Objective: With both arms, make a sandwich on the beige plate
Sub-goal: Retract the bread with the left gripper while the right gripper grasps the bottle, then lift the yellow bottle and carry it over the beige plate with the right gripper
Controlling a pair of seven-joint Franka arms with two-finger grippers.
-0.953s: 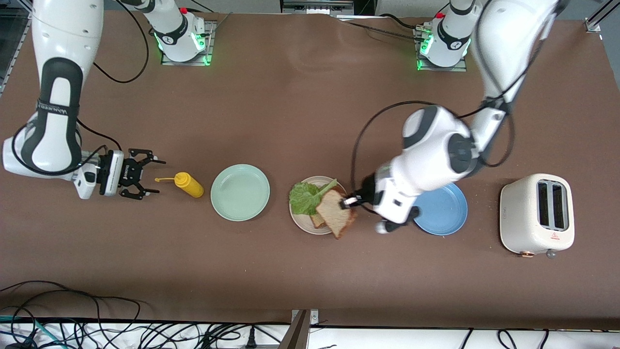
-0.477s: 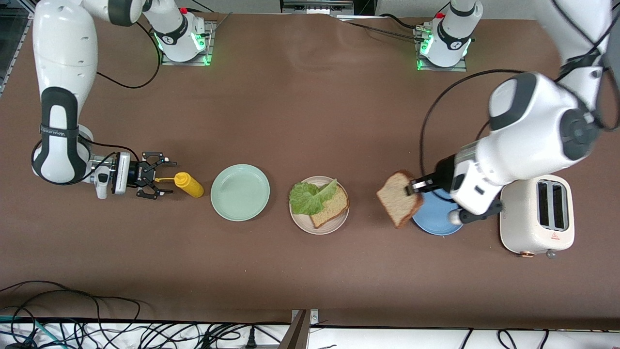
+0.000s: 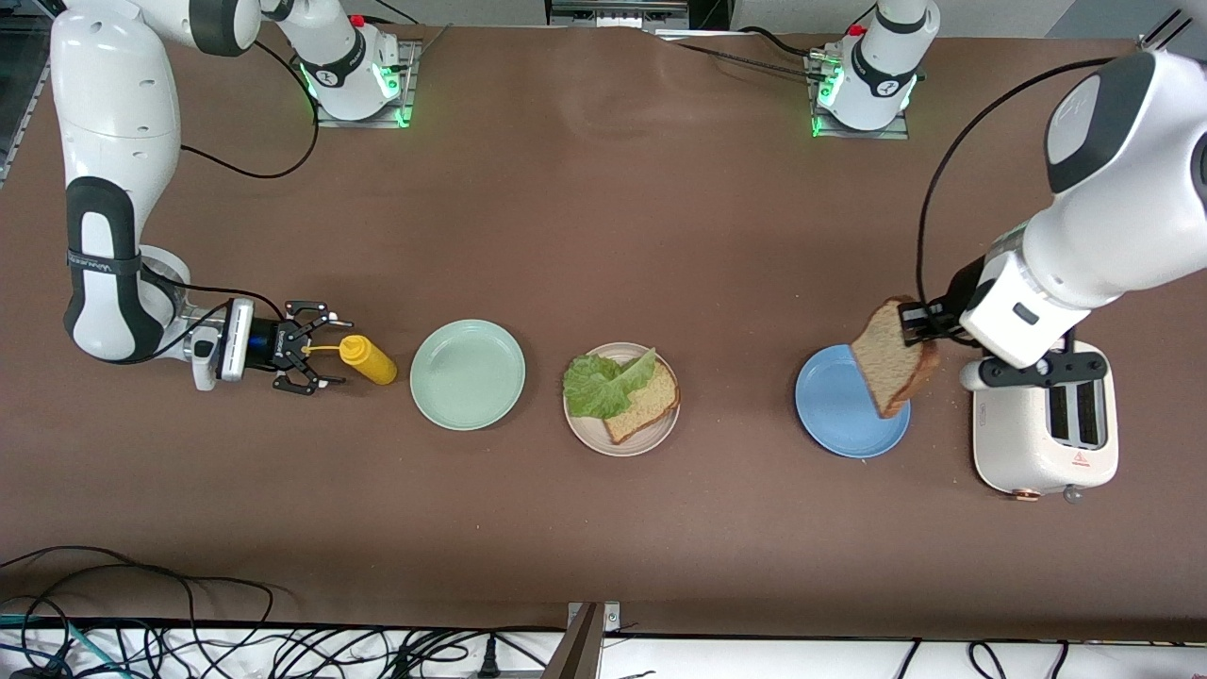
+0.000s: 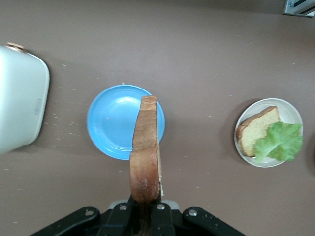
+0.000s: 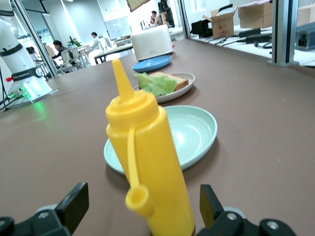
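The beige plate [image 3: 586,436] holds one brown bread slice [image 3: 651,404] with a green lettuce leaf [image 3: 598,387] lying partly on it. A second bread slice [image 3: 891,366] hangs on edge over the blue plate [image 3: 830,405], with my left gripper [image 3: 913,325] shut on its crust. In the left wrist view the held slice [image 4: 145,147] rises from the left gripper [image 4: 145,212]. My right gripper [image 3: 319,347] is open a little above the table. Its fingers stand on either side of a yellow squeeze bottle [image 5: 147,162] without touching it.
The yellow bottle [image 3: 370,360] stands upright beside a mint green plate [image 3: 467,374], its cap dangling on a strap. A cream toaster [image 3: 1042,434] stands at the left arm's end of the table, beside the blue plate. Cables lie along the table's near edge.
My left gripper has carried the bread slice away from above the beige plate to above the blue plate by the toaster. My right gripper has advanced until its fingers flank the yellow bottle.
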